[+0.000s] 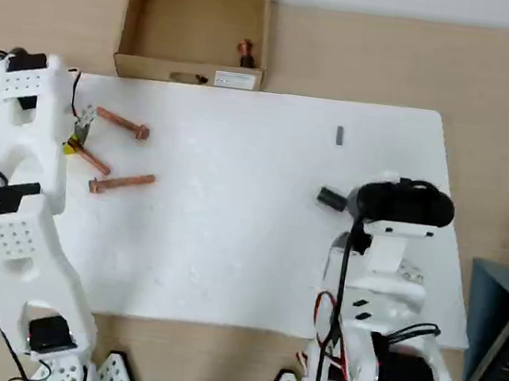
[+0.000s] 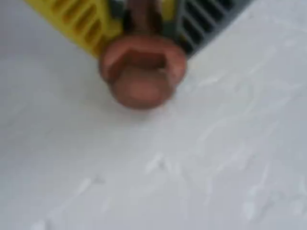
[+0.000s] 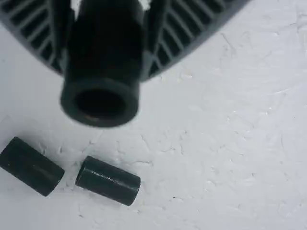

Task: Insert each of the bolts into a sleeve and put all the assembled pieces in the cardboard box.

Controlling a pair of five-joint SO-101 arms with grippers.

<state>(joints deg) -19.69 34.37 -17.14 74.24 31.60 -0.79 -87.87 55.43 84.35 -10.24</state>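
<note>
Jaws: bolt (image 2: 142,72), sleeve (image 3: 100,72); box (image 1: 132,17): one piece (image 1: 244,53)

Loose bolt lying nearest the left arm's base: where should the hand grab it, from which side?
Best bet: take the bolt mid-shank from straight above, closing across its length. It lies flat on the white mat with bare mat along both long sides, and the thin round shank suits a pinch.
</note>
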